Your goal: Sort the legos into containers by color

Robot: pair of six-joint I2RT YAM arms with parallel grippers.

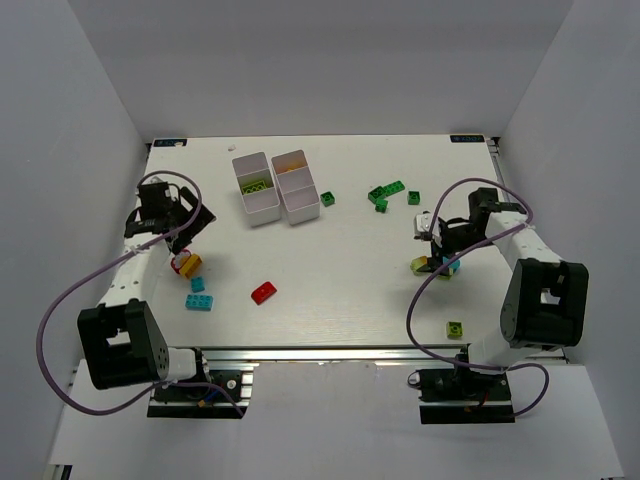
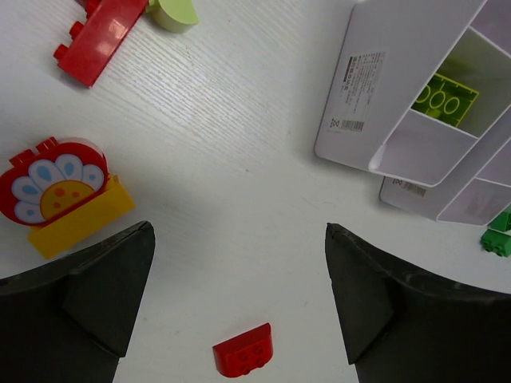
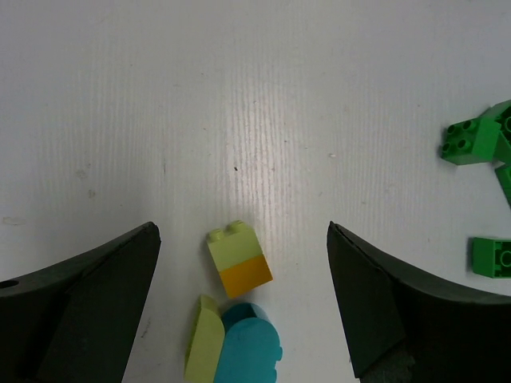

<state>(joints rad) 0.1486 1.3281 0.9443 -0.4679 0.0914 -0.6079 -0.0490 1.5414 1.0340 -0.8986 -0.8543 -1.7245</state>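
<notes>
Two white containers stand at the back; one holds a lime lego. My left gripper hangs open over bare table. A red flower lego on a yellow one lies by its left finger, and a small red lego lies below the gap. My right gripper is open above a lime-on-orange lego, touching nothing. A lime and a cyan piece lie just to the right of it.
Dark green legos lie between the trays and the right arm. Cyan legos, a red one and a lime one sit near the front. A long red lego lies beside a lime piece.
</notes>
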